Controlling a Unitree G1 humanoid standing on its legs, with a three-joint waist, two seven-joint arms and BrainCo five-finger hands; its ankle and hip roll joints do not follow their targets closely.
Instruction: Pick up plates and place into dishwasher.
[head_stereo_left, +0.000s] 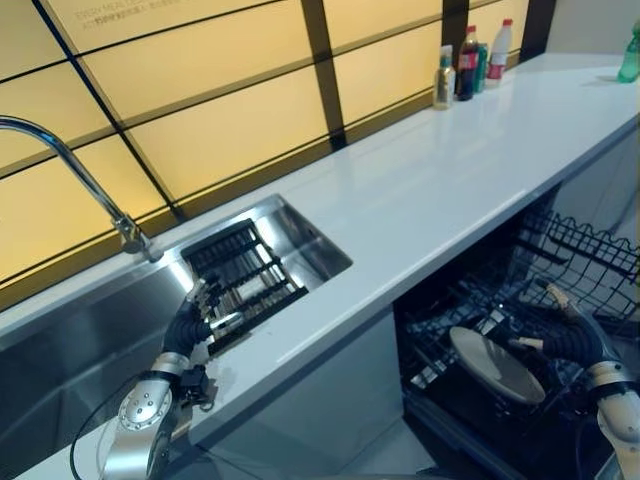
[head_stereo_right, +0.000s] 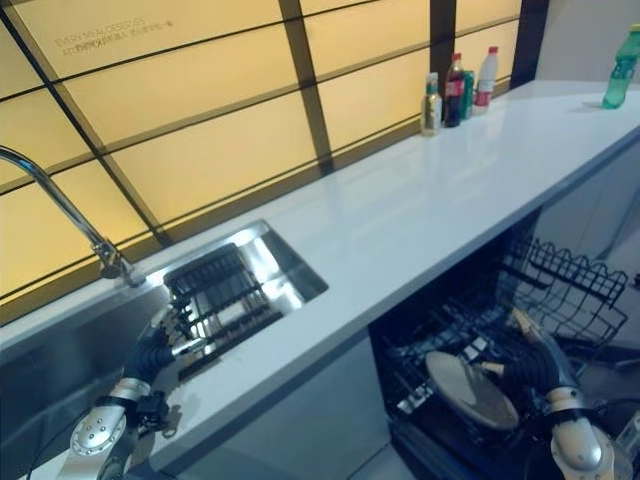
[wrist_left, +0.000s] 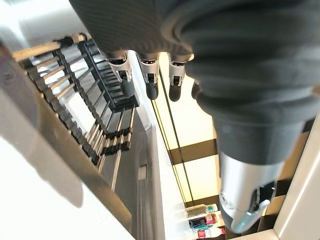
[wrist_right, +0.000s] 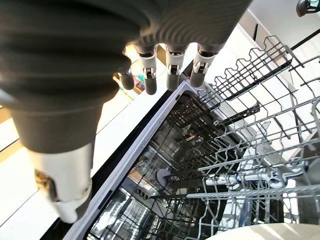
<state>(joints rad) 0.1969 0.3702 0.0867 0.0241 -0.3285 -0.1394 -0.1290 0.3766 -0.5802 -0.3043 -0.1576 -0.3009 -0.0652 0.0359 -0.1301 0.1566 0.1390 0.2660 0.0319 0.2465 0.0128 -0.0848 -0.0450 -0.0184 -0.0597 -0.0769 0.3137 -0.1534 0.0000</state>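
A round pale plate (head_stereo_left: 495, 365) lies tilted in the lower rack (head_stereo_left: 450, 320) of the open dishwasher under the counter; its rim also shows in the right wrist view (wrist_right: 270, 233). My right hand (head_stereo_left: 572, 338) hovers just right of the plate over the rack, and its fingers (wrist_right: 172, 70) are straight and hold nothing. My left hand (head_stereo_left: 190, 325) hangs over the steel sink (head_stereo_left: 90, 320), at the near end of a black dish rack (head_stereo_left: 245, 275) set in the sink. Its fingers (wrist_left: 150, 80) are straight and empty. I see no plate on that black rack.
The dishwasher's wire upper rack (head_stereo_left: 590, 260) sticks out at the right. A curved tap (head_stereo_left: 70, 160) rises behind the sink. The white counter (head_stereo_left: 450, 190) runs to the far right, with several bottles (head_stereo_left: 465, 65) against the wall and a green bottle (head_stereo_right: 620, 55) at its end.
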